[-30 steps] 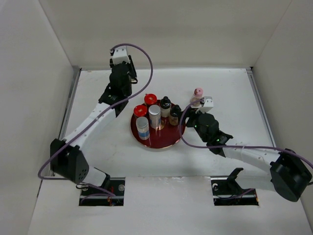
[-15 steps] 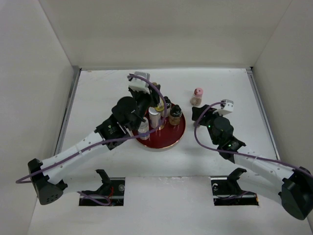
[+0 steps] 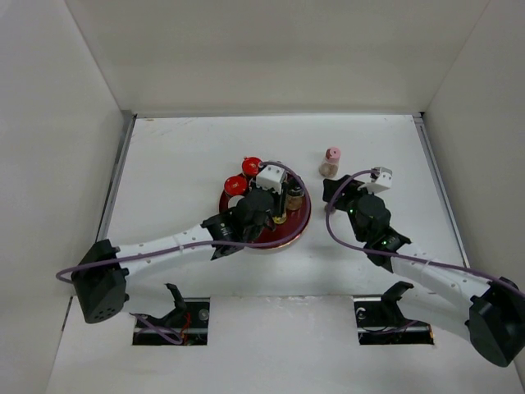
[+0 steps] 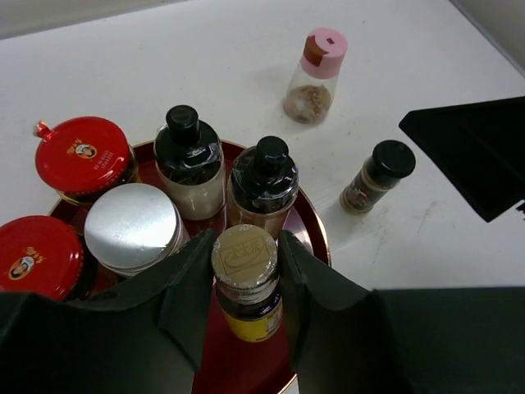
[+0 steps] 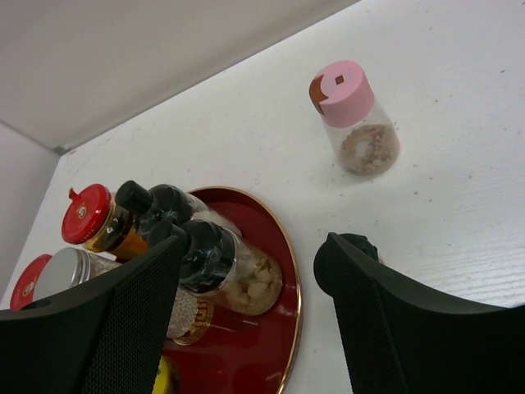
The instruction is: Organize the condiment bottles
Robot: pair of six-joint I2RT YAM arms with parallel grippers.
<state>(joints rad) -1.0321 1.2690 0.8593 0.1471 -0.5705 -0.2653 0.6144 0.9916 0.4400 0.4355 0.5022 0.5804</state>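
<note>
Left gripper (image 4: 244, 246) swung in from tray's (image 4: 238, 369) 11 o'clock, now clamped on yellow-labelled bottle (image 4: 248, 308), wrist-view 6 o'clock. Right gripper (image 5: 250, 246) spread, backed off pink-capped bottle (image 5: 357, 123), which stands off-tray at 2 o'clock, unsorted.

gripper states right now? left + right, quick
Left gripper: closed on the yellow-labelled bottle.
Right gripper: open, holding nothing.
</note>
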